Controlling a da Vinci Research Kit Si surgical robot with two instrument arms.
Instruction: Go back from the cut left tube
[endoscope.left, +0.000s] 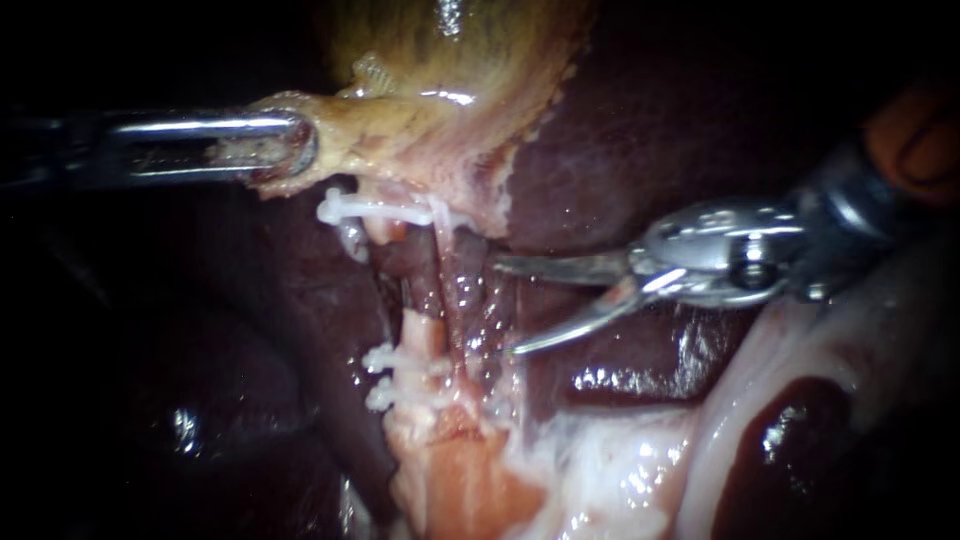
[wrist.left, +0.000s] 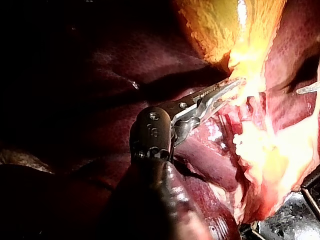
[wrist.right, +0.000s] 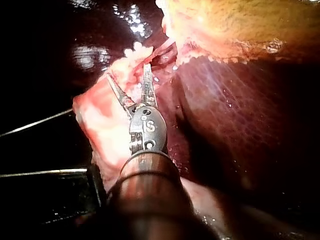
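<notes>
A surgical practice bench: wet dark-red liver (endoscope.left: 640, 130) fills the view, with yellowish gallbladder (endoscope.left: 450, 60) at twelve o'clock and white clips (endoscope.left: 395, 375) on a tube (endoscope.left: 425, 335) toward six. The slender steel left instrument (endoscope.left: 290, 145) enters from nine, the right instrument (endoscope.left: 505, 306) from three.

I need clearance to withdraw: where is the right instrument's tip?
Endoscope view, centre-right: right instrument, jaws open, over the liver, just right of the tubes.
</notes>
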